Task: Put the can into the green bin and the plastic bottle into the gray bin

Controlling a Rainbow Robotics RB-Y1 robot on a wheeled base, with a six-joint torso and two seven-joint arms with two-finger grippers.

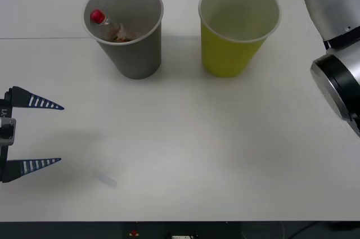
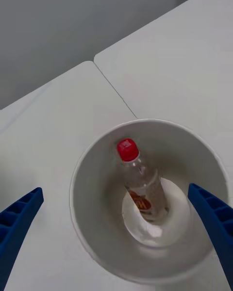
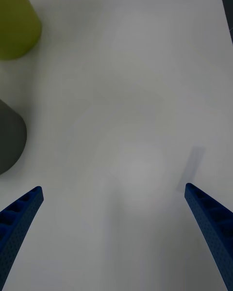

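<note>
Your left gripper [image 1: 56, 133] hung low at the table's [image 1: 197, 149] left edge, fingers spread and empty. Your right gripper [image 2: 116, 237] hovered wide open over the gray bin [image 1: 135, 53], the plastic bottle [image 2: 141, 184] leaning inside, beside the green bin [image 1: 230, 48].

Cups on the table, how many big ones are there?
2. The gray bin stands on the left with the plastic bottle inside it, and the green bin stands beside it on the right.
</note>
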